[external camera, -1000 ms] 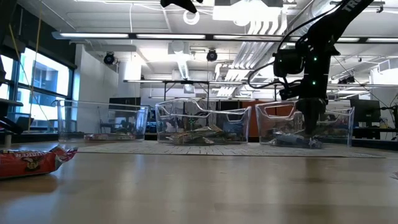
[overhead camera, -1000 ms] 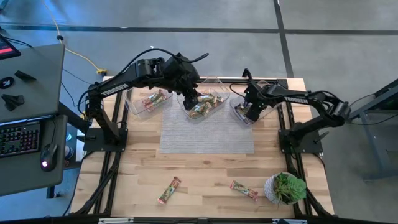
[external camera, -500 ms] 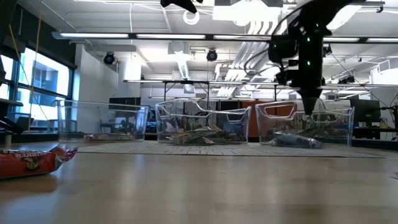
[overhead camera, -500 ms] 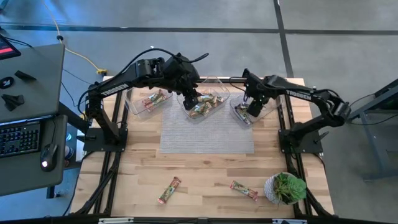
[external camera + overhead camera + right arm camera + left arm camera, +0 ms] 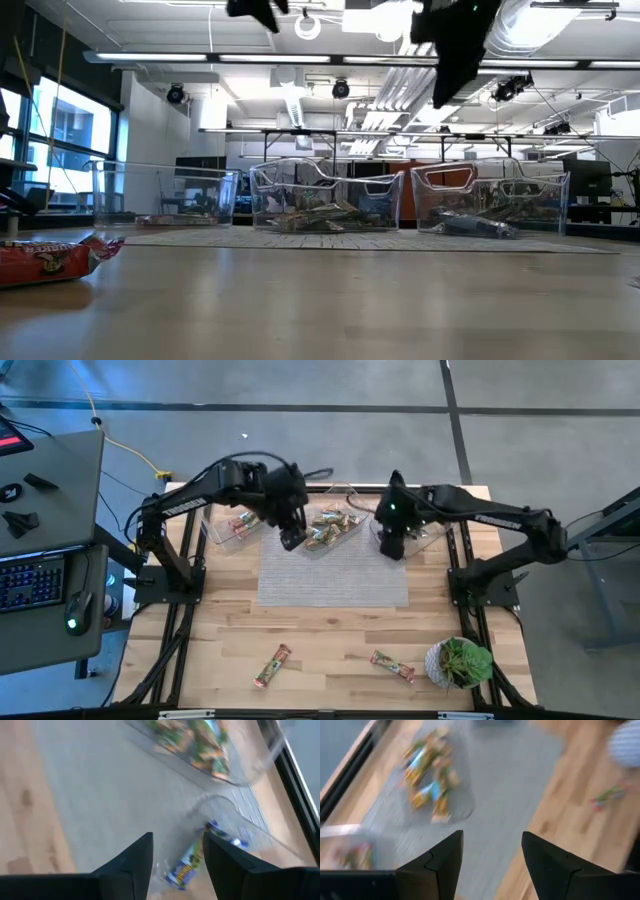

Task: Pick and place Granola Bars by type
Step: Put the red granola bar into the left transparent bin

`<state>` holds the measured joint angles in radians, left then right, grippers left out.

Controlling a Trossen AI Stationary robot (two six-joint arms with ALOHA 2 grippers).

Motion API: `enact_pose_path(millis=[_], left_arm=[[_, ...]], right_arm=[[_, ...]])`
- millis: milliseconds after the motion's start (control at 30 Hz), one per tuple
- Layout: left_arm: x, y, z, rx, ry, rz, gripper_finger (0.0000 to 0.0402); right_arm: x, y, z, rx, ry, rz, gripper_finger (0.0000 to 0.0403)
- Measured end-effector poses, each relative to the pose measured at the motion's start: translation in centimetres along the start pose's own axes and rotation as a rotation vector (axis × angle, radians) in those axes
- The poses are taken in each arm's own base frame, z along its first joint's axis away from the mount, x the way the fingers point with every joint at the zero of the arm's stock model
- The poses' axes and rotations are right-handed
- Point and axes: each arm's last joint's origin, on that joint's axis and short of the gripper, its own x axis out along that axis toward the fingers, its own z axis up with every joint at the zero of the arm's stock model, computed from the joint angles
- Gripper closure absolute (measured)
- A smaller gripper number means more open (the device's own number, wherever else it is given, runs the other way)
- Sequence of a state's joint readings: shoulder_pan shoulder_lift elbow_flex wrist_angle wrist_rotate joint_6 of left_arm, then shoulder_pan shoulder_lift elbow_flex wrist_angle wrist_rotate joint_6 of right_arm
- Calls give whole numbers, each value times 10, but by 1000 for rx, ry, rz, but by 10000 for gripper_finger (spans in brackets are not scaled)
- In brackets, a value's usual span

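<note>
- Looking straight down, the left gripper (image 5: 291, 541) hangs over the near rim of the middle tub (image 5: 330, 527), at the far edge of the grey mat (image 5: 332, 572); the right gripper (image 5: 391, 547) hangs over the near end of the right tub (image 5: 398, 535). Green-tan Granola Bars (image 5: 330, 525) fill the middle tub, two red-orange bars lie in the left tub (image 5: 235, 522), and two loose red-orange bars (image 5: 272, 665) (image 5: 393, 666) lie on the bare desk (image 5: 330, 640) near its front edge, the second just beside a potted plant (image 5: 459, 662) in the front right corner.
- Seen from desk height, three clear tubs stand in a row along the far edge, each with bars inside; both arms hang well above them. One loose bar (image 5: 50, 257) lies close to the camera.
- From the left wrist, the jaws stand released with nothing between them, above the mat beside the tub of green-tan bars (image 5: 431, 782).
- From the right wrist, the jaws are also released and hold nothing; a blue bar (image 5: 187, 865) lies in the tub beyond them.
</note>
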<state>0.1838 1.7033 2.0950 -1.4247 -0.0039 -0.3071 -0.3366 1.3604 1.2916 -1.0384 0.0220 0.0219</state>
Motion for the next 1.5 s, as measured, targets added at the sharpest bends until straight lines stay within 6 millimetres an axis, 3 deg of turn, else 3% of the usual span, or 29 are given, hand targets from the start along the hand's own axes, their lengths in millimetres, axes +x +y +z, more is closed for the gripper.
enact_pose_path(millis=[167,367,600,833,933,1233,1500], left_arm=[[15,-25,-31,-85,160,168,204],[29,-72,-78,-56,185,260,204],[31,-116,-143,-97,222,281,204],[43,-136,-195,-205,249,352,204],[58,-144,-213,-216,290,348,204],[113,-163,-227,-317,181,88,204],[148,-142,-235,-459,291,92,204]], right_arm=[[-10,31,-10,-111,-63,17,246],[-3,52,-22,-193,-78,13,246],[0,58,-22,-209,-100,27,249],[-2,60,-12,-198,-199,40,247],[-2,61,-10,-199,-219,42,247],[-2,61,-9,-200,-229,44,246],[-2,61,-9,-199,-234,44,247]])
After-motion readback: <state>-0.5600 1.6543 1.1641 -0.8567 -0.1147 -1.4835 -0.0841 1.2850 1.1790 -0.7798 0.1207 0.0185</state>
